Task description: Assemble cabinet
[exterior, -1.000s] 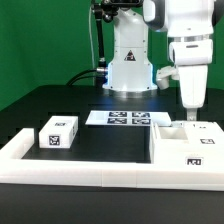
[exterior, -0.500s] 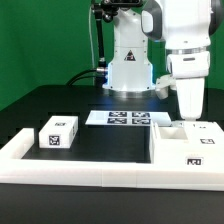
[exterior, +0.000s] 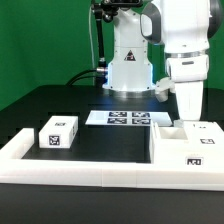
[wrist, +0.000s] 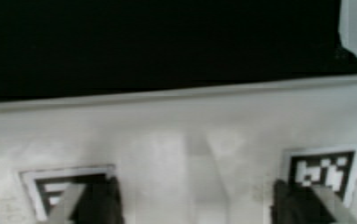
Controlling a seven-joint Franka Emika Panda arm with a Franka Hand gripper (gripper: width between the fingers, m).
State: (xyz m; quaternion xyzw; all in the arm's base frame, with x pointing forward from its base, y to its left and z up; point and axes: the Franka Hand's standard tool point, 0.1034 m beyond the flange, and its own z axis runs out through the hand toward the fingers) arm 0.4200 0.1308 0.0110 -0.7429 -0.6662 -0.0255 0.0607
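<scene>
The large white cabinet box point(exterior: 186, 148), open on top and tagged on its front, stands at the exterior view's right. A small white tagged cabinet block point(exterior: 58, 132) sits at the left. My gripper point(exterior: 186, 116) hangs just above the box's top rim, jaws apart with a small white piece between them. In the wrist view the gripper point(wrist: 196, 208) shows two dark fingertips point(wrist: 86, 206) spread wide over the white top of the box point(wrist: 193, 130), with a tag point(wrist: 328, 165) close to each finger.
The marker board point(exterior: 128, 118) lies flat at the back middle, in front of the robot base point(exterior: 130, 60). A long low white rail point(exterior: 90, 172) runs along the front and turns up the left side.
The gripper has come down a little toward the cabinet box's top. The box and block have not moved.
</scene>
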